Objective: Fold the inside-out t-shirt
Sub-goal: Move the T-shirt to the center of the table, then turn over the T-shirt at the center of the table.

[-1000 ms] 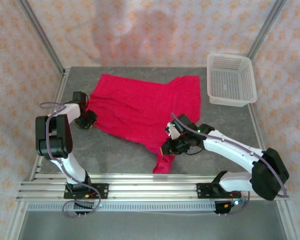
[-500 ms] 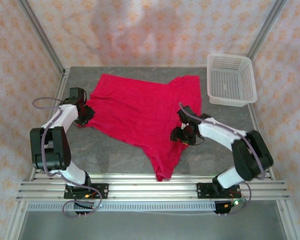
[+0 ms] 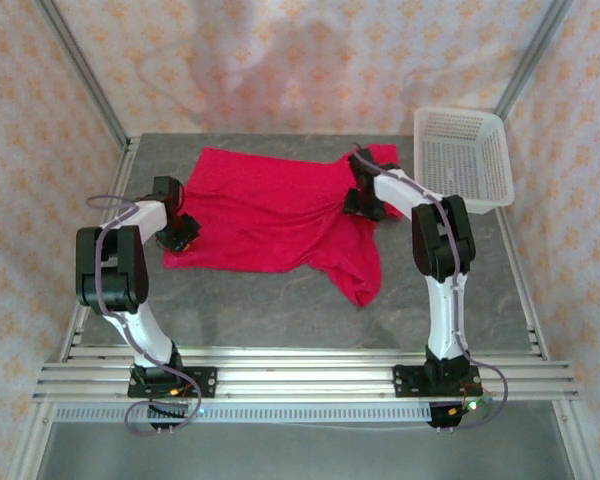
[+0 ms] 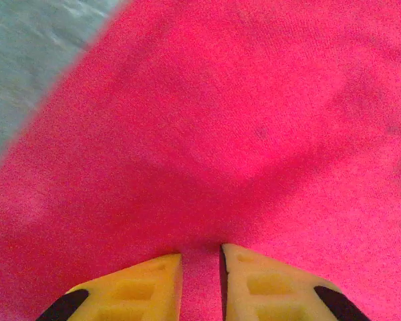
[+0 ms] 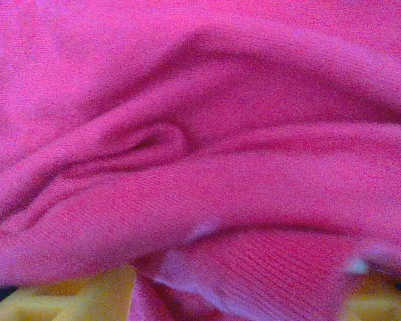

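Since the earlier frame, the near tail of the t-shirt has been carried toward the basket by the right gripper, and the t-shirt is still spread out just left of the basket. A bunch of red cloth lies under the part-open right gripper close beside the basket. The left gripper is slightly open over the cloth at the t-shirt's edge farthest from the basket.

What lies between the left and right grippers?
In the top external view, wrinkled fabric of the red t-shirt spans from the left gripper to the right gripper.
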`<state>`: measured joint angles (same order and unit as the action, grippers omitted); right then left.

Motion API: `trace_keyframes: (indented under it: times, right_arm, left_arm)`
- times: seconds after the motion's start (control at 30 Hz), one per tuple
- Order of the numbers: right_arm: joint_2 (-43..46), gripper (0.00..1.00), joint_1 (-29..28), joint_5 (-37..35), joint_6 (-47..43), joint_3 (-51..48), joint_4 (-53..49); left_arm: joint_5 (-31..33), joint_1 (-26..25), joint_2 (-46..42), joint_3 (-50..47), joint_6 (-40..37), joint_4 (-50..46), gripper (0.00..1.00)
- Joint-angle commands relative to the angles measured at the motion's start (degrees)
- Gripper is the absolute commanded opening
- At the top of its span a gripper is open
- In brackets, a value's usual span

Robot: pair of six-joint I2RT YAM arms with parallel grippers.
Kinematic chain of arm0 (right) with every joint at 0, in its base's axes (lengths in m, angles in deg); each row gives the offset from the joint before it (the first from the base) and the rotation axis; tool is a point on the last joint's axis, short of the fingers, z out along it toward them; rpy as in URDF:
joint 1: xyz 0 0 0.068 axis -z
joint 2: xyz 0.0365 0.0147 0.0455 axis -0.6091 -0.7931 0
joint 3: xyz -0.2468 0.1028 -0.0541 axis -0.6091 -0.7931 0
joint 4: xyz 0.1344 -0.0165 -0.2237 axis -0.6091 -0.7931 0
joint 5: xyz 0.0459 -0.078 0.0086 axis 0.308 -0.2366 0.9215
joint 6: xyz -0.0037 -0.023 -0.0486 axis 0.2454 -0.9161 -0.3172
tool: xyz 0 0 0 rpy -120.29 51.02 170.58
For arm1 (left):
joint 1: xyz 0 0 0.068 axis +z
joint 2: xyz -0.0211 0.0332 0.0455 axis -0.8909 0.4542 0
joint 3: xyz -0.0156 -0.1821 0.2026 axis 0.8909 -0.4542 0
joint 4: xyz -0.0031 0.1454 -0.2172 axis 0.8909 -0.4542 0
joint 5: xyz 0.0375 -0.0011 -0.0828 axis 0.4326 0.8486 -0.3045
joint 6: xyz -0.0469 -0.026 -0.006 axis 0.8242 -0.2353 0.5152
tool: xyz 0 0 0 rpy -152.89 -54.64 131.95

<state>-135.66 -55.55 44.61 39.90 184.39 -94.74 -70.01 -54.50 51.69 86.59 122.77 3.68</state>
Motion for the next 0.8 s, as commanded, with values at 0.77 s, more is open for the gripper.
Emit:
trace_keyframes:
  times: [0.77]
  right_arm:
    - [44.1, 0.38, -16.2, 4.0, 10.3, -48.6, 2.2]
  left_arm:
    - [3.3, 5.4, -8.4, -12.6, -1.0, 2.4, 0.47]
